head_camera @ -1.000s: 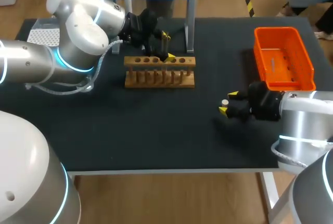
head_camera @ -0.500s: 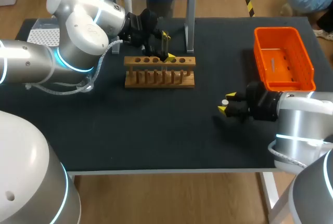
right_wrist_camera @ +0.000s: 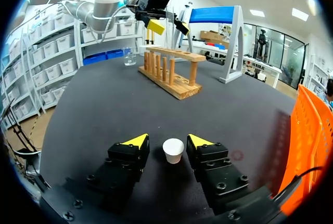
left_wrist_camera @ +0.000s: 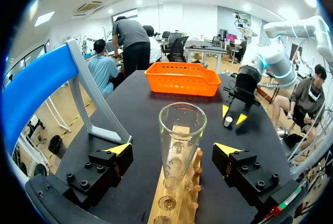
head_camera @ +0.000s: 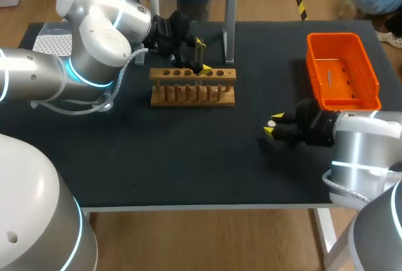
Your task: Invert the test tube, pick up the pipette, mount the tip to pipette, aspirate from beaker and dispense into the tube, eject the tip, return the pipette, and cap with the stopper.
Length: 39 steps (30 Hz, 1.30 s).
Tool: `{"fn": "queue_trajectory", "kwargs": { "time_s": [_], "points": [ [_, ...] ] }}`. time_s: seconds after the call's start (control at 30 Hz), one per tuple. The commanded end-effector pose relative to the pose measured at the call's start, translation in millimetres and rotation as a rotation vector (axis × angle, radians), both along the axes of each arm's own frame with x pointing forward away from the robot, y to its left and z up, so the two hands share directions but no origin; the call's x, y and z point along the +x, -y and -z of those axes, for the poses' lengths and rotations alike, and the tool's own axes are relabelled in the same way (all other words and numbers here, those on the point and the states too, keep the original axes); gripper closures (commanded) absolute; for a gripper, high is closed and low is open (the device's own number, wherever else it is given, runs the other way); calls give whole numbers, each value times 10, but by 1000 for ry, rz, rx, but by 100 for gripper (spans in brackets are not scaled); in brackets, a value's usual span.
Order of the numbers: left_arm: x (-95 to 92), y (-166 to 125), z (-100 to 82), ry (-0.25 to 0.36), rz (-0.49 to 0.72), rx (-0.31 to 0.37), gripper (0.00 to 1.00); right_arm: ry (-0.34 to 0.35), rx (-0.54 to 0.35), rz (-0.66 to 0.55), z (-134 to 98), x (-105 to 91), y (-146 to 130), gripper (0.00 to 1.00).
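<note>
Stopper, small and white, stands on the black tabletop between the fingers of the right gripper, which are spread, with a gap showing on at least one side of it. Farther back, the wooden tube rack holds a clear test tube upright, mouth up. The left gripper straddles the tube, fingers wide apart and clear of the glass. An orange basket sits beyond the right gripper.
</note>
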State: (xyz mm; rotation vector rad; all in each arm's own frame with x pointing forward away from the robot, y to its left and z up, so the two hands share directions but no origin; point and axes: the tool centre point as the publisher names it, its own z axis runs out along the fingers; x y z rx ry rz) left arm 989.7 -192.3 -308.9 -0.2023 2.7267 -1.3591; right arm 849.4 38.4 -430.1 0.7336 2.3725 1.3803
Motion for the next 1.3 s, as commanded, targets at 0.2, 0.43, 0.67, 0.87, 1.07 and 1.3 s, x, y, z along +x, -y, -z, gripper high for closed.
{"fn": "queue_trajectory", "kwargs": {
  "time_s": [0.2,0.43,0.67,0.87,1.07,1.3],
  "points": [
    [7,0,2,-1,1,0,0,3,-2,6,15,3,-3,55],
    [7,0,2,-1,1,0,0,4,0,12,18,19,2,56],
    [7,0,2,-1,1,0,0,4,0,16,18,26,7,61],
    [7,0,2,-1,1,0,0,4,-2,14,20,28,7,71],
    [7,0,2,-1,1,0,0,4,-4,13,25,29,6,76],
    [7,0,2,-1,1,0,0,3,-4,15,27,31,7,100]
  ]
}}
